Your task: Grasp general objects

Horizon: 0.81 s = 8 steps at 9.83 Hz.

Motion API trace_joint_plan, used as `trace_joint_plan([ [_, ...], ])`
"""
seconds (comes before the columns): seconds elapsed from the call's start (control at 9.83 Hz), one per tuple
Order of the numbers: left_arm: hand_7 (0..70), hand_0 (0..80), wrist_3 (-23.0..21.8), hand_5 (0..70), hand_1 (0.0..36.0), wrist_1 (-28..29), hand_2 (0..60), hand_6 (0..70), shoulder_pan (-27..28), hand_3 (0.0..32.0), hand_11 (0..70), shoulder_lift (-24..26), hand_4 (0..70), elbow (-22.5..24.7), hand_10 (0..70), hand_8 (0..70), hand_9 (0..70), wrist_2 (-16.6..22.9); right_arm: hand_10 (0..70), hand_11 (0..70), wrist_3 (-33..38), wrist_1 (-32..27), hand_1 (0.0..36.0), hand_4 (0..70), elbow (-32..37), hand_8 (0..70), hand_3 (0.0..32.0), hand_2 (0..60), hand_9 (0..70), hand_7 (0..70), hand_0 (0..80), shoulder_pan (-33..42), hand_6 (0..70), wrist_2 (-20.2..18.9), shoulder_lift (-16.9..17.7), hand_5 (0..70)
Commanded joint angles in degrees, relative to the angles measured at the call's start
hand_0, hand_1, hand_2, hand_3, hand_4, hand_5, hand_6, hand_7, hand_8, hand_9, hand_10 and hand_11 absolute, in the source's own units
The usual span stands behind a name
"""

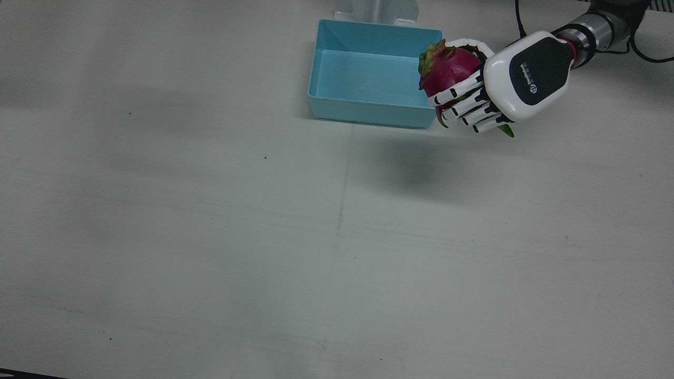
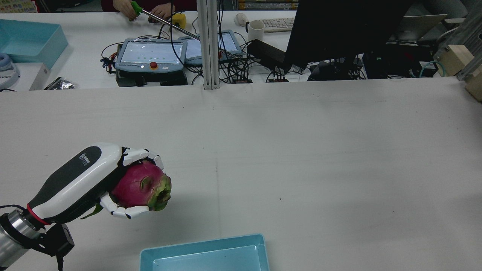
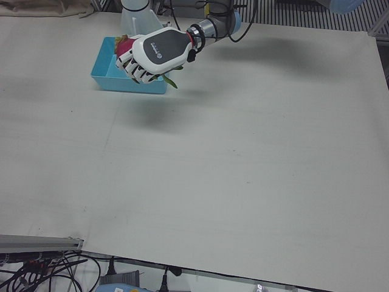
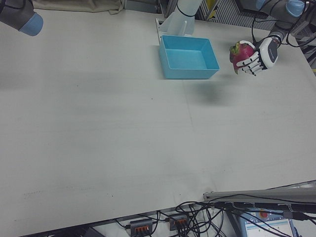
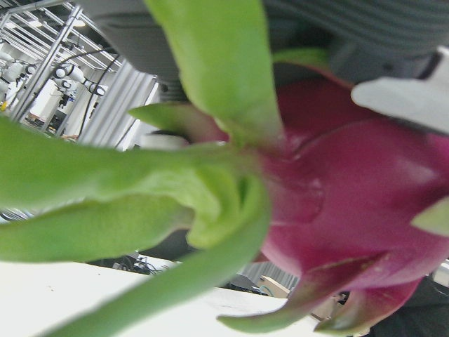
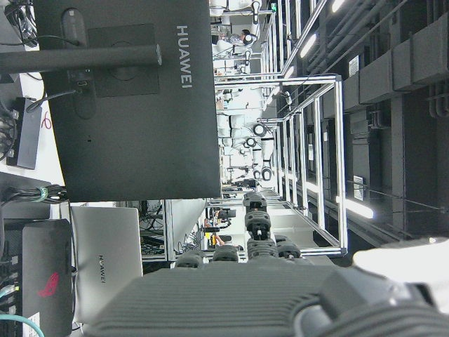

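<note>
My left hand (image 1: 495, 84) is shut on a magenta dragon fruit (image 1: 447, 71) with green scales and holds it in the air, with its shadow on the table below. In the front view the fruit hangs at the right rim of the light-blue bin (image 1: 368, 113), which holds nothing. The hand (image 2: 86, 180) and fruit (image 2: 141, 186) also show in the rear view, beside the bin (image 2: 203, 248). The fruit (image 5: 337, 189) fills the left hand view. In the right hand view only the dark fingers (image 6: 256, 225) of my right hand show at the bottom edge, apart and holding nothing.
The white table (image 1: 337, 237) stretches wide in front of the bin. A joint of the right arm (image 4: 22, 15) sits at the right-front view's top left corner. Beyond the far table edge stand a monitor (image 2: 339, 30), pendants and cables.
</note>
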<state>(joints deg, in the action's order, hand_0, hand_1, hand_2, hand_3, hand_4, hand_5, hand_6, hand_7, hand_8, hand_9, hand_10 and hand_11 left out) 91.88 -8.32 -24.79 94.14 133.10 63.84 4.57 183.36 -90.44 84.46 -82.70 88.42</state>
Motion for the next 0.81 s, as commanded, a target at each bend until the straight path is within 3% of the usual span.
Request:
trace_joint_plan([
  [0.0,49.0,5.7,-0.83,70.0,0.0,4.52,60.0,64.1,2.63,0.0,70.0,0.16,70.0,0.23,70.0,70.0,70.0,5.57,0.0,0.0,0.0,-0.02,0.0,0.0,0.0,0.0,0.0,0.0,0.0,0.0,0.0,0.0,0.0,0.0,0.0,0.0],
  [0.1,51.1,9.1,-0.92,70.0,0.0,5.32,60.0,63.7,2.9,0.0,70.0,0.16,70.0,0.23,70.0,70.0,70.0,5.77,0.0,0.0,0.0,-0.02,0.0,0.0,0.0,0.0,0.0,0.0,0.0,0.0,0.0,0.0,0.0,0.0,0.0,0.0],
  [0.2,47.6,10.4,-0.92,70.0,0.0,6.2,42.2,55.1,3.68,0.0,70.0,0.16,70.0,0.23,70.0,66.7,70.0,6.29,0.0,0.0,0.0,-0.02,0.0,0.0,0.0,0.0,0.0,0.0,0.0,0.0,0.0,0.0,0.0,0.0,0.0,0.0],
  [0.31,38.4,15.2,-0.92,53.7,0.0,7.08,24.8,38.6,4.74,0.0,70.0,0.16,64.0,0.23,70.0,52.4,53.6,7.77,0.0,0.0,0.0,-0.02,0.0,0.0,0.0,0.0,0.0,0.0,0.0,0.0,0.0,0.0,0.0,0.0,0.0,0.0],
  [0.41,31.9,23.8,-0.83,41.6,0.0,8.13,10.3,22.5,5.62,0.0,70.0,0.16,48.5,0.23,65.4,37.8,35.8,9.35,0.0,0.0,0.0,-0.02,0.0,0.0,0.0,0.0,0.0,0.0,0.0,0.0,0.0,0.0,0.0,0.0,0.0,0.0],
  [0.51,28.5,29.2,-0.83,35.7,0.0,8.84,0.6,14.2,5.89,0.0,68.4,0.16,38.0,0.23,49.3,28.1,23.8,9.89,0.0,0.0,0.0,-0.02,0.0,0.0,0.0,0.0,0.0,0.0,0.0,0.0,0.0,0.0,0.0,0.0,0.0,0.0],
  [0.61,25.6,33.4,-0.83,26.0,0.0,9.54,0.0,8.1,6.85,0.0,51.7,0.16,28.0,0.23,37.3,20.2,13.9,10.68,0.0,0.0,0.0,-0.02,0.0,0.0,0.0,0.0,0.0,0.0,0.0,0.0,0.0,0.0,0.0,0.0,0.0,0.0],
  [0.71,21.3,38.3,-0.65,11.7,0.7,9.55,0.0,1.9,7.46,0.0,36.1,0.16,15.4,0.23,25.1,12.3,3.7,11.65,0.0,0.0,0.0,-0.02,0.0,0.0,0.0,0.0,0.0,0.0,0.0,0.0,0.0,0.0,0.0,0.0,0.0,0.0],
])
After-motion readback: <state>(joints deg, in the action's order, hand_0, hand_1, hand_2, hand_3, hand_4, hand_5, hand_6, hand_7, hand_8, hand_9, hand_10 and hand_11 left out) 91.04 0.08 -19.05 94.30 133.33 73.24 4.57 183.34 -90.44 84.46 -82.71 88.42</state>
